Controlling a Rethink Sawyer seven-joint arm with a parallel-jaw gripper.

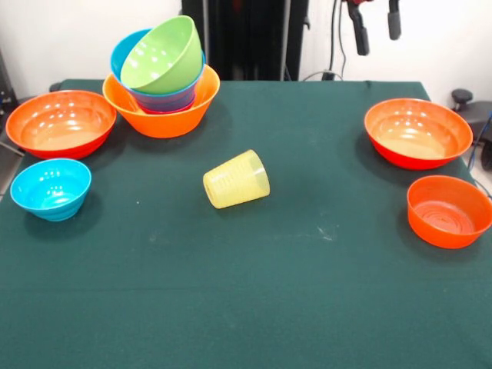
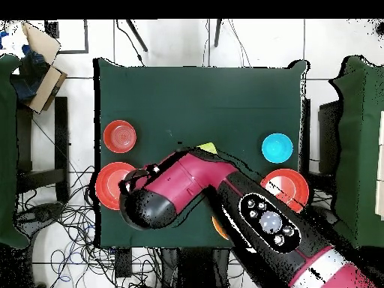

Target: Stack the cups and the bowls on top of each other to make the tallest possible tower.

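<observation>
My arm (image 2: 225, 199) fills the lower middle of the overhead frame. My gripper (image 1: 376, 21) hangs at the top right of the front frame, fingers apart and empty. The tower (image 1: 162, 84) stands upper left: a light-orange bowl (image 1: 164, 118) holding nested bowls, with a lime green bowl (image 1: 161, 55) tilted on top. A red-orange bowl (image 1: 61, 123) sits at left, another (image 1: 417, 132) at right, a smaller orange bowl (image 1: 449, 211) below it. The cyan bowl (image 1: 51, 188) sits lower left. The pale-yellow tumbler (image 1: 237, 179) lies on its side mid-frame.
</observation>
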